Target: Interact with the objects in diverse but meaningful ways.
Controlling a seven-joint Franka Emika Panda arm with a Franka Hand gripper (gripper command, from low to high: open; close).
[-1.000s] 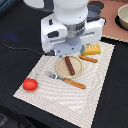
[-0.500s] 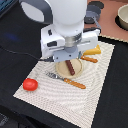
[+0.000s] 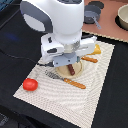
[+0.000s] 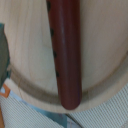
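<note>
Black table (image 3: 112,95) fills my exterior view, with a pale striped placemat (image 3: 60,102) laid across it. On the mat sits the round tan plate (image 3: 80,68), and on that plate I see the brown sausage stick (image 3: 72,69) lying flat; my wrist view shows it close up (image 4: 65,55), a dark red-brown rod crossing the plate's wooden face (image 4: 27,55) with one rounded end reaching the rim. The arm's white body hangs right over the plate, and the gripper (image 3: 70,59) is so buried under it that I cannot tell how far its jaws stand open; no fingers show in the wrist view.

Just beside the plate, an orange-handled fork (image 3: 65,80) lies on the mat, and another orange-handled piece (image 3: 90,59) lies on the plate's far side. The golden-yellow bread loaf (image 3: 96,49) peeks out near the arm's housing. The red tomato (image 3: 30,84) rests at the mat's edge toward the exterior view's left, well apart from the plate. A grey pot (image 3: 91,16) stands far back on a brown surface (image 3: 110,27).
</note>
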